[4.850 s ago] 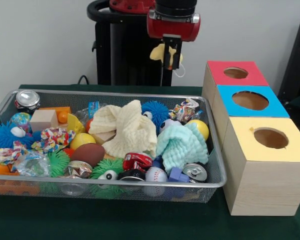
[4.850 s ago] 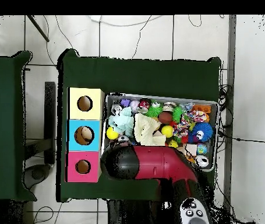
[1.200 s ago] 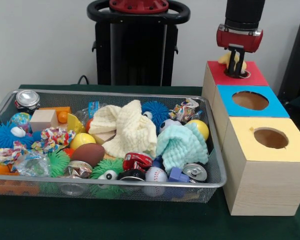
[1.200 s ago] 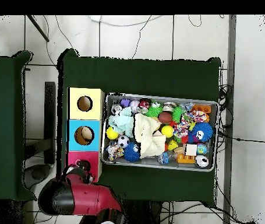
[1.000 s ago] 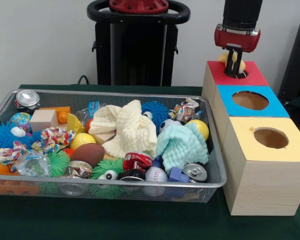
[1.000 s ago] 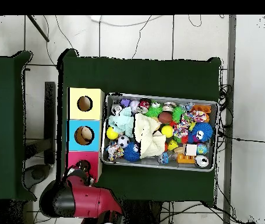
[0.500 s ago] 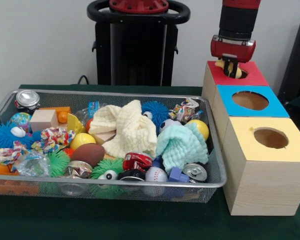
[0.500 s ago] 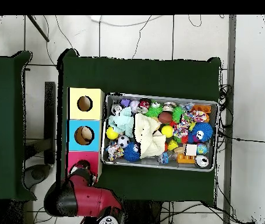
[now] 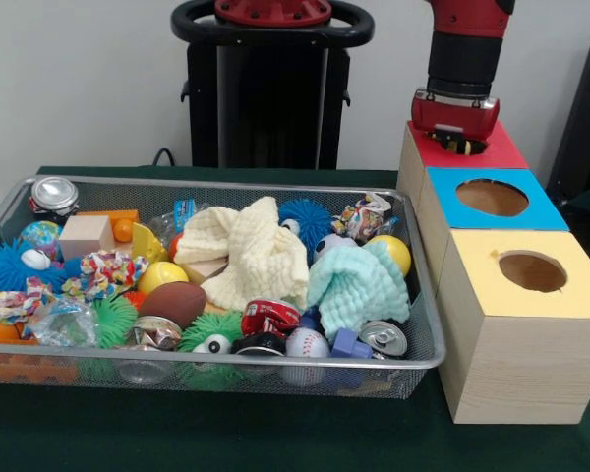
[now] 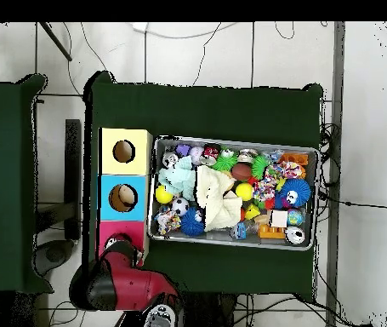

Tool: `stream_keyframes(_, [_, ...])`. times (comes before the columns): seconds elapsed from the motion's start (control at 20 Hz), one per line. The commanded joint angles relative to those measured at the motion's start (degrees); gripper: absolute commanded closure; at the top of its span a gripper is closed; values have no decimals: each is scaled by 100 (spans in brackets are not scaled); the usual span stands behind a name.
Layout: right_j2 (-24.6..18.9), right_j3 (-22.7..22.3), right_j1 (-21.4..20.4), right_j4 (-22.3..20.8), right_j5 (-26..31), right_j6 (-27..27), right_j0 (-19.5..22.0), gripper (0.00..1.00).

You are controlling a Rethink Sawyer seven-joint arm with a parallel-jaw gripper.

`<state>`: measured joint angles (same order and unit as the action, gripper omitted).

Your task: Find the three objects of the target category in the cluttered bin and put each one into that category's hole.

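You have the hand [image 9: 458, 145] down in the red box's hole [image 9: 465, 147], grip hidden so I cannot tell, and the wire bin [image 9: 428, 305] looks full.

Bright even indoor light, soft faint shadows, mild blur

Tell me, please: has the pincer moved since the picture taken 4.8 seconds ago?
Yes. The pincer has gone from above the wire bin's far rim across to the red box and now sits low at its hole.
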<state>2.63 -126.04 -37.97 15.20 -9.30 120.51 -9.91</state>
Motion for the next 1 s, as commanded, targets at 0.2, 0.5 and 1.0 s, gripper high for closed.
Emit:
stream_keyframes(0.2, [-256, 159, 816, 404, -268, 1400, -46, 0])
stream_keyframes(0.5, [-418, 114, 775, 545, -126, 1443, 34, 0])
stream_keyframes(1.0, [-321, -136, 191, 957, 441, 1468, -264, 0])
